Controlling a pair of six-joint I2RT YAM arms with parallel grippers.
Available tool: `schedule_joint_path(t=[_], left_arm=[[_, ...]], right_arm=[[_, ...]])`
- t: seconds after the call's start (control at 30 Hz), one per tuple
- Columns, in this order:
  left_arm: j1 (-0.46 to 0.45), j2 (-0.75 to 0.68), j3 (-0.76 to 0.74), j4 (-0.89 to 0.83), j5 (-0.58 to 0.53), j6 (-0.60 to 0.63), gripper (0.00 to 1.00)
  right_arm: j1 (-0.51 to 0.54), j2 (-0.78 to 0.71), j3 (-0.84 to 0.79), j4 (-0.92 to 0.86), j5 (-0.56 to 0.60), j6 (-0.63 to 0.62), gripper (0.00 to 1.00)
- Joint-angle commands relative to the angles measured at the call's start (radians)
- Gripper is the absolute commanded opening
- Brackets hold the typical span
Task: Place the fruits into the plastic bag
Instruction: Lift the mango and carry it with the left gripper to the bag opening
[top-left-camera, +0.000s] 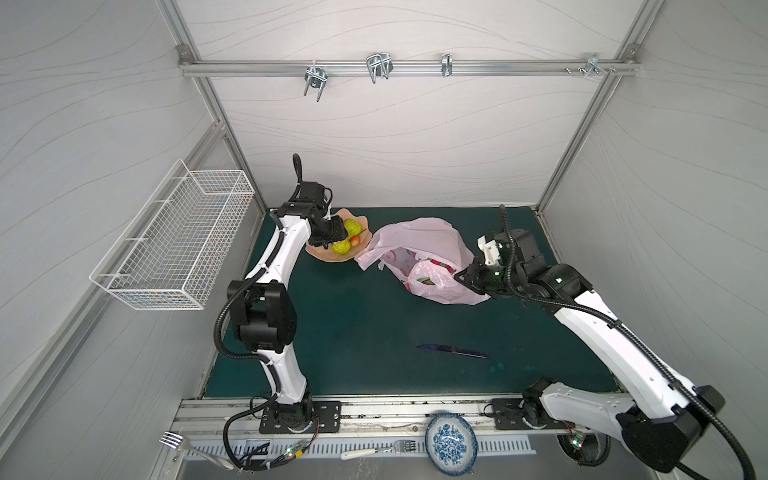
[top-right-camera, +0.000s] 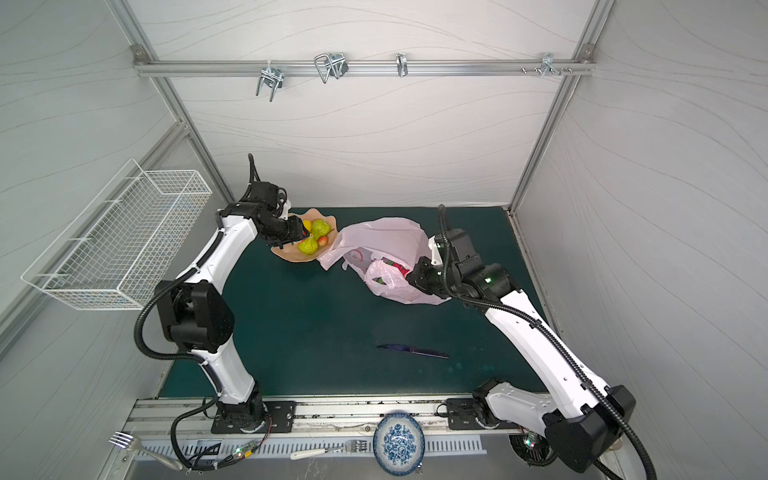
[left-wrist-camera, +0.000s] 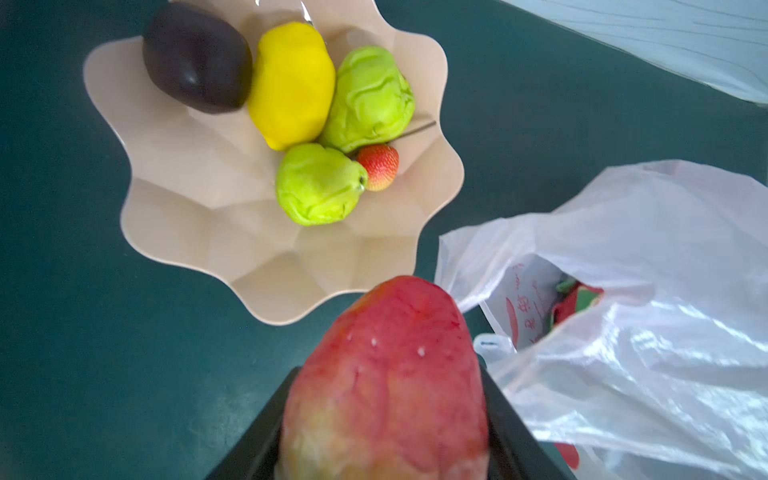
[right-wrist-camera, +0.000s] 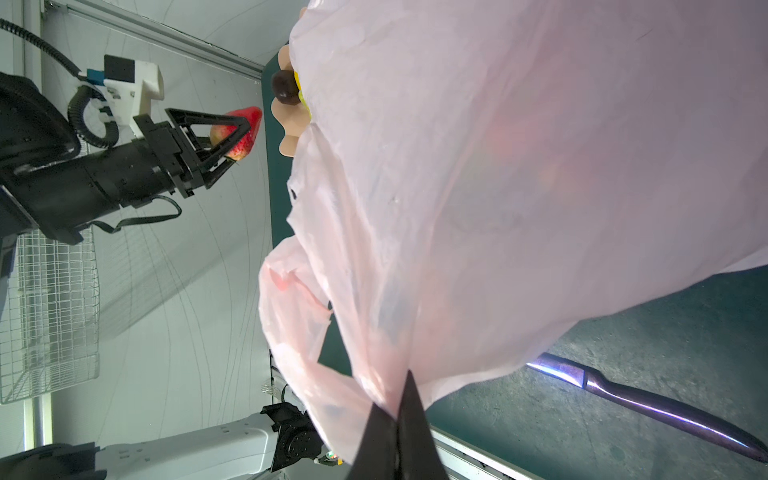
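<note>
Red fruit (left-wrist-camera: 386, 374) was gripped in left tool (right-wrist-camera: 239, 139) near bowl (left-wrist-camera: 187, 208); right tool (right-wrist-camera: 398, 419) was clamped on edge of pink bag (right-wrist-camera: 498, 187).

Robot lab cell: aluminium frame (top-left-camera: 399, 66), white panels (top-left-camera: 395, 145), green mat (top-left-camera: 374, 332).

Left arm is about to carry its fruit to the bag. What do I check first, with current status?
1. Grip of left end effector on red fruit: ok.
2. Pinch of right end effector on plastic bag: ok.
3. Bag mouth faces bowl, dragon fruit visible inside: ok.
4. Held fruit above the mouth: not ok, hangs by the bowl.
5. Mouth wide enough: cannot tell.
6. Path clear of knife: ok.
</note>
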Motion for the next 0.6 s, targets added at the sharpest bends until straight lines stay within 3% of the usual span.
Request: schedule_joint_path(t=[0.0, 0.37, 0.5, 0.57], left_arm=[[-0.026, -0.132, -0.088, 0.095, 0.1, -0.003, 0.22], [-0.294, -0.453, -0.44, 0.276, 0.059, 0.083, 0.21], [-0.414, -0.466, -0.494, 0.31, -0.015, 0.177, 0.21], [-0.422, -0.435, -0.492, 0.307, -0.031, 0.181, 0.21]], right_arm=[[0.002, -0.027, -0.018, -0.009, 0.009, 0.002, 0.0], [-0.003, -0.02, -0.021, 0.005, -0.011, 0.0, 0.0], [-0.005, -0.019, -0.024, 0.009, -0.018, -0.004, 0.0], [-0.006, -0.021, -0.026, 0.007, -0.019, -0.005, 0.0]])
